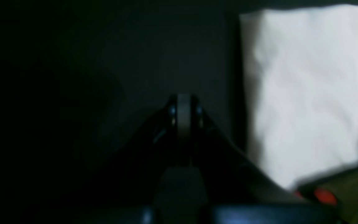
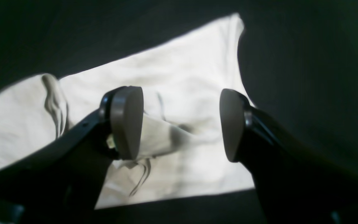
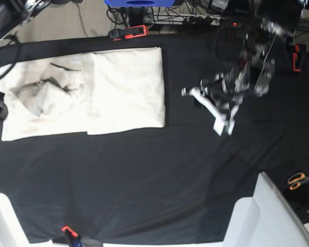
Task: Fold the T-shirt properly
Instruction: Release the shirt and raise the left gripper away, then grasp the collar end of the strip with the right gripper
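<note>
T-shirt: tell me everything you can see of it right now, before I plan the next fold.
The T-shirt is plain cream, soft-looking cloth with no print, lying flat on the black tablecloth as a long, partly folded rectangle. In the base view its right part is smooth with straight edges; its left part is bunched into a wrinkled hump. The right gripper hangs open over those wrinkles, gripping nothing. The left gripper is shut, off to the side and clear of the cloth.
</note>
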Controlling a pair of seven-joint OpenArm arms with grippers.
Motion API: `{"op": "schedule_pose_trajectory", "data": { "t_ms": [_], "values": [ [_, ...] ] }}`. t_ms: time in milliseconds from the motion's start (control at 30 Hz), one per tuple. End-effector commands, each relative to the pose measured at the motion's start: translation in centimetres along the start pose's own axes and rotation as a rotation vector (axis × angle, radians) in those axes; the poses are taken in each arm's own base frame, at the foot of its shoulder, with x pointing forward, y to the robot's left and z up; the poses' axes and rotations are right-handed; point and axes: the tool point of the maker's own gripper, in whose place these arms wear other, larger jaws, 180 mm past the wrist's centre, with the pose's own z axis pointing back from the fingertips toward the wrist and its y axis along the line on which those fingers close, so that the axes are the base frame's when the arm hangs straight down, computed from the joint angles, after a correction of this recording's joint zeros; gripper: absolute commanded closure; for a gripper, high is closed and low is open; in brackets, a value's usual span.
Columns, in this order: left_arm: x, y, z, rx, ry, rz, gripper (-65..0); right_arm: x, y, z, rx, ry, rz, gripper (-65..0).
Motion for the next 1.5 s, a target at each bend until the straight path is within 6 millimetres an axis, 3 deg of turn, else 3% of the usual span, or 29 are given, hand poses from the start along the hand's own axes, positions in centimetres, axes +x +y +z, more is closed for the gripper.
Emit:
{"op": "schedule_pose_trajectory", "data": {
  "t_ms": [0,133,400,567,800,1000,1300,1467],
  "values": [
    [1.4,0.6,1.0,0.003,-0.069,0.02,0.0,1.5,-0.2,-0.2,0.046,-0.046,-0.037,-38.9],
    [0.0,4.1,2.6,0.08,-0.15,0.104,0.0,0.3,-2.8,-1.6,0.127,-0.026,-0.232,-51.8],
    [-1.8,5.2,4.4,-0.008,-0.197,0.04,0.0,0.6,-8.4,-1.8,0.094,-0.054,-0.364,-53.0],
    [-1.6,5.9,4.8,-0.001,-0.214,0.05,0.0,-0.3,-10.2,-2.6,0.085,-0.027,-0.43,-53.0],
    [-1.6,5.6,4.7,-0.01,-0.212,0.049,0.0,-3.1,-7.5,-5.5,0.125,0.073,-0.406,-53.0],
    [-1.6,5.5,4.6,-0.009,-0.218,0.059,0.0,-3.5,-6.6,-6.0,0.141,0.089,-0.404,-52.8],
    [-1.7,5.3,4.5,-0.014,-0.214,0.057,0.0,-5.9,-3.8,-7.4,0.178,0.201,-0.329,-52.4],
    [-2.7,6.1,4.0,0.002,-0.187,0.073,0.0,-6.5,-3.6,-7.4,0.178,0.221,-0.319,-52.2]
  ]
}}
